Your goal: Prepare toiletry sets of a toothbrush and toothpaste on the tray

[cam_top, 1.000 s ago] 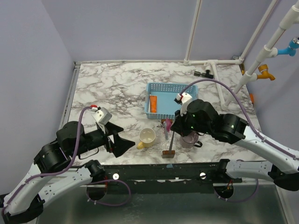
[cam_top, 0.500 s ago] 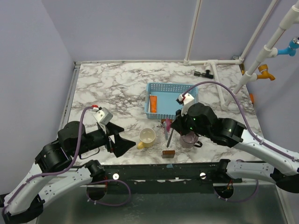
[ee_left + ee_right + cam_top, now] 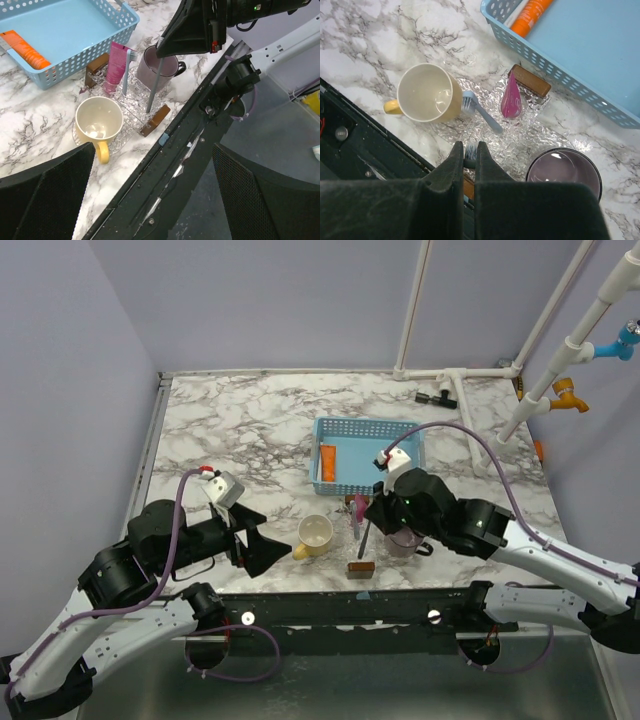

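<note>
The right gripper (image 3: 469,150) is seen closed on a grey toothbrush (image 3: 155,82). The toothbrush is held nearly upright over the near edge of the clear tray (image 3: 525,135), and its lower end hangs just above the tray. What is seen between the fingers seems to be the bristle end, but this cannot be told for certain. The left gripper (image 3: 265,543) is spread fully and holds nothing; it hovers to the left of the tray, well apart from it.

Behind the tray a blue basket (image 3: 368,422) is placed, and an orange tube (image 3: 327,464) is lying inside it. On the left part of the tray a yellow mug (image 3: 425,92) is standing, and on the right part a purple mug (image 3: 563,172). Between the mugs a pink toothpaste tube (image 3: 511,97) is found, and beside it a second, blue-grey toothbrush (image 3: 482,112) with its head up.

The held toothbrush is judged to be light, stiff and smooth. Because it is thin and gripped near one end, it may swing or slip between the fingers. A hold nearer the middle of the handle would be steadier. It should be lowered slowly and released only when it rests on the tray.
</note>
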Action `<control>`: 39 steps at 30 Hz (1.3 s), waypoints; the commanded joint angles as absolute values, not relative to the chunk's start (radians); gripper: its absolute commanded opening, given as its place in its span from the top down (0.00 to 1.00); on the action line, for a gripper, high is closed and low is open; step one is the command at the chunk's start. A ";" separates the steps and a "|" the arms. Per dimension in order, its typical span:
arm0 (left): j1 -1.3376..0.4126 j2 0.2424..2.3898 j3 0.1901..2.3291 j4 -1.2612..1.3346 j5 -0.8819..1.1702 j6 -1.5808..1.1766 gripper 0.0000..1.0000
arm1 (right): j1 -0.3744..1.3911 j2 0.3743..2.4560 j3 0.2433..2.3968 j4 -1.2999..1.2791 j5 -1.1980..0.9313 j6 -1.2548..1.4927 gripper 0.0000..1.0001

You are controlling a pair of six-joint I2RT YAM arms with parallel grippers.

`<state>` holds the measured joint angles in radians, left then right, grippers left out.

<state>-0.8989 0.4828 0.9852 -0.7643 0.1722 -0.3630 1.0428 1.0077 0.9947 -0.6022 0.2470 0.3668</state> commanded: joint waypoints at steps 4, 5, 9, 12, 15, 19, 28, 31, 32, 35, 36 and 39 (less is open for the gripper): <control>-0.904 0.471 0.982 -0.750 0.200 -0.370 0.01 | 1.051 1.037 0.949 -0.531 0.249 0.395 0.99; -0.904 0.471 0.980 -0.752 0.199 -0.370 0.01 | 1.051 1.042 0.944 -0.528 0.247 0.396 0.99; -0.904 0.466 0.977 -0.758 0.198 -0.368 0.01 | 1.049 1.055 0.935 -0.531 0.242 0.403 0.99; -0.904 0.465 0.975 -0.755 0.199 -0.367 0.01 | 1.050 1.060 0.934 -0.540 0.241 0.406 0.99; -0.904 0.467 0.975 -0.749 0.201 -0.365 0.01 | 1.049 1.067 0.933 -0.545 0.233 0.410 0.99; -0.904 0.472 0.973 -0.747 0.203 -0.364 0.01 | 1.050 1.089 0.930 -0.560 0.234 0.423 0.99; -0.904 0.472 0.969 -0.747 0.204 -0.364 0.01 | 1.050 1.102 0.930 -0.565 0.256 0.438 0.90; -0.904 0.472 0.969 -0.746 0.205 -0.364 0.01 | 1.051 1.105 0.929 -0.565 0.263 0.445 0.88; -0.904 0.472 0.968 -0.746 0.204 -0.364 0.01 | 1.049 1.106 0.930 -0.567 0.266 0.447 0.87; -0.904 0.473 0.968 -0.746 0.204 -0.364 0.01 | 1.049 1.109 0.933 -0.571 0.277 0.456 0.81; -0.904 0.474 0.969 -0.747 0.204 -0.364 0.01 | 1.049 1.108 0.933 -0.571 0.282 0.460 0.78; -0.904 0.474 0.972 -0.747 0.203 -0.364 0.01 | 1.050 1.098 0.931 -0.563 0.291 0.465 0.77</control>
